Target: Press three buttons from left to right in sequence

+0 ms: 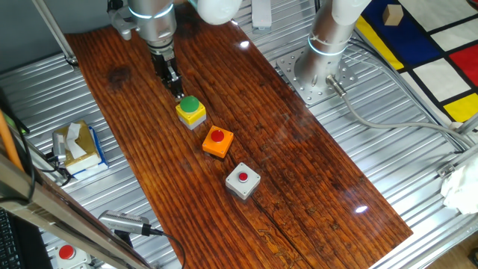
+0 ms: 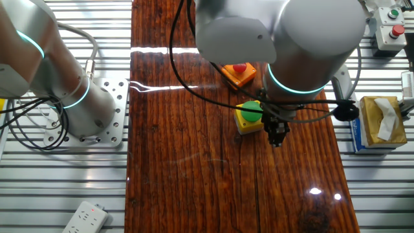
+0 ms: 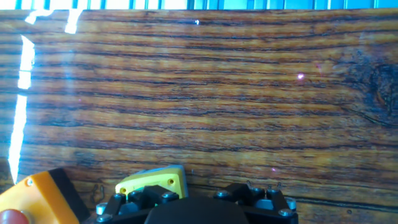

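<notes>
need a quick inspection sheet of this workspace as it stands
surface: wooden board on a ribbed metal table, glare spots.
job's things: green button on yellow box, red button on orange box, red button on grey box, in a diagonal row.
clutter: tissue box; power strip.
grippers: gripper just beside the green button; fingers open.
cables: grey cable from the arm base.
surroundings: extra button box, coloured mat.

Glossy wooden board [image 1: 299,149] on ribbed metal table [image 1: 418,179], tissue box [image 1: 78,146] beside
</notes>
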Tool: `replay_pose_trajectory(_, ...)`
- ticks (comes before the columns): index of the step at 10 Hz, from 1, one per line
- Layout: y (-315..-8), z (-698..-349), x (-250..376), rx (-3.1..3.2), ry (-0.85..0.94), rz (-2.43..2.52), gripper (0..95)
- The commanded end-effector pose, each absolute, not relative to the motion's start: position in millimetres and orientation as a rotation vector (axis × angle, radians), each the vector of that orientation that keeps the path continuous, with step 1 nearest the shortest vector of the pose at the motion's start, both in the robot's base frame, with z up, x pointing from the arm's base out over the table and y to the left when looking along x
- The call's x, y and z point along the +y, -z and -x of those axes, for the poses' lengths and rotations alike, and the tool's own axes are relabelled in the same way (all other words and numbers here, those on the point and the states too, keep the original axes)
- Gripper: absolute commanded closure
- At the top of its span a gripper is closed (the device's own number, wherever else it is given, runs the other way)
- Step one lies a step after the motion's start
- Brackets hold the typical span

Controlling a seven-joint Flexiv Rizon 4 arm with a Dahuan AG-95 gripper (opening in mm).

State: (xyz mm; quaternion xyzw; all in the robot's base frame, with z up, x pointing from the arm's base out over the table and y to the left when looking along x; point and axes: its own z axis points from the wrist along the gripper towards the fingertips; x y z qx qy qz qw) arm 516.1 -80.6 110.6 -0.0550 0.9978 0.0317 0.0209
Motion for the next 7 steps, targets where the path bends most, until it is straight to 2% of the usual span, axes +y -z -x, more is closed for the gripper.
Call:
replay_pose_trajectory(1,-110.0,-516.5,-80.5,3.093,-0.099,0.171,19.0)
replay_pose_trajectory(7,-101.7,-515.7,-80.7,3.09,-0.112,0.174,19.0)
